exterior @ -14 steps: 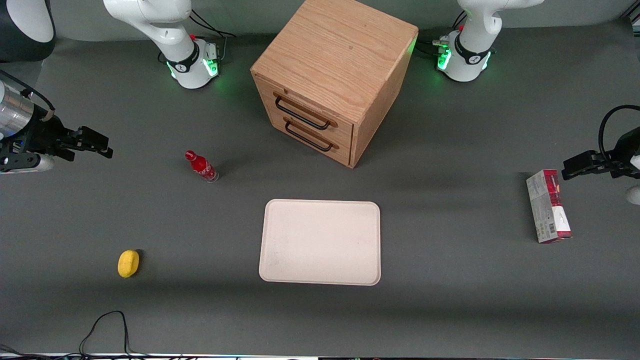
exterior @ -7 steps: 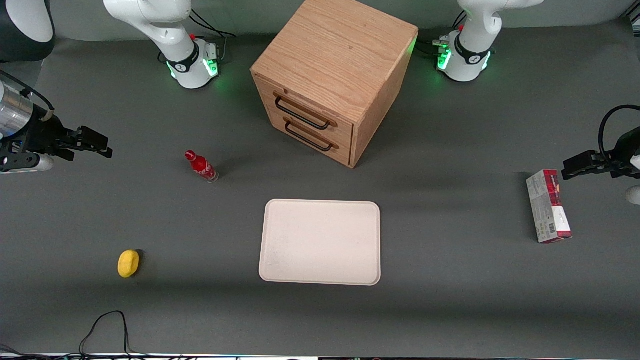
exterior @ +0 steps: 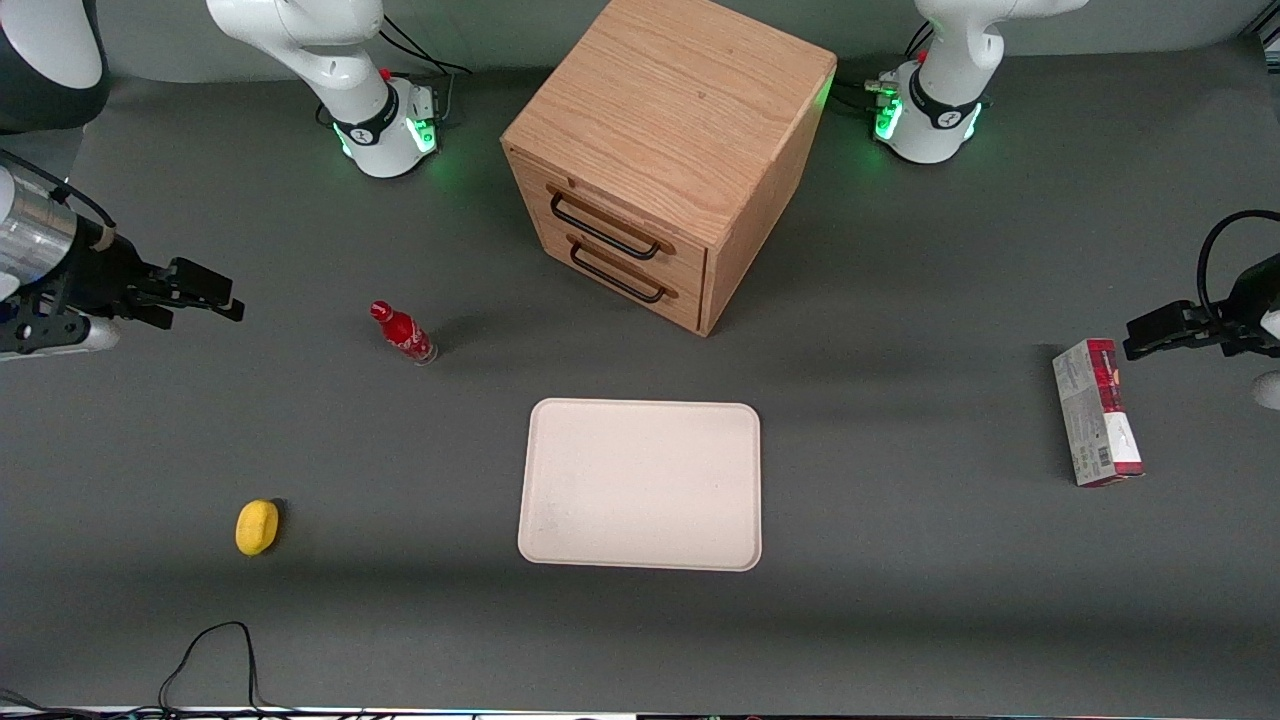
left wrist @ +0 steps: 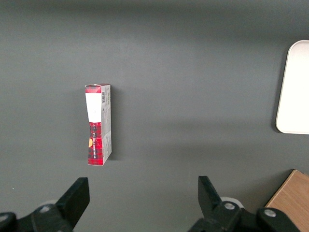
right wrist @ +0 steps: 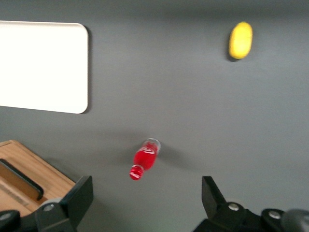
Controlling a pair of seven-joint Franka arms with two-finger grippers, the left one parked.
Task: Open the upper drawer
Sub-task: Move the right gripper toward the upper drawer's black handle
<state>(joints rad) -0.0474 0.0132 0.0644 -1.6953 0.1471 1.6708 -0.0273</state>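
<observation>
Two oak drawers sit stacked in the cabinet (exterior: 668,160), and yours is the upper drawer (exterior: 608,226), directly above the lower drawer (exterior: 615,272), fully closed, its thin black bar handle (exterior: 598,232) standing out from the front.

Gripper (exterior: 205,288): hangs well apart from the cabinet, toward the working arm's end of the table, fingers spread wide with nothing between them (right wrist view confirms the wide gap (right wrist: 147,198)).

Risks, as you judge the approach:
- The two handles are near-identical and sit just one above the other; come in low and you will hook the wrong one.
- The cabinet is turned at an angle to the table edge. If you pull off the drawer's own axis, expect it to bind or the whole cabinet to slide on the smooth grey mat.
- The red bottle (exterior: 402,333) stands upright, nearer the front camera than the cabinet and roughly between gripper and cabinet front. It is narrow and tall, so a sweeping elbow or finger would likely tip it.

Materials: cabinet is light oak with open grain and sharp square edges; handle is slim dark metal, rounded at its ends, with little clearance beneath for a fingertip. Bottle looks glossy.
</observation>
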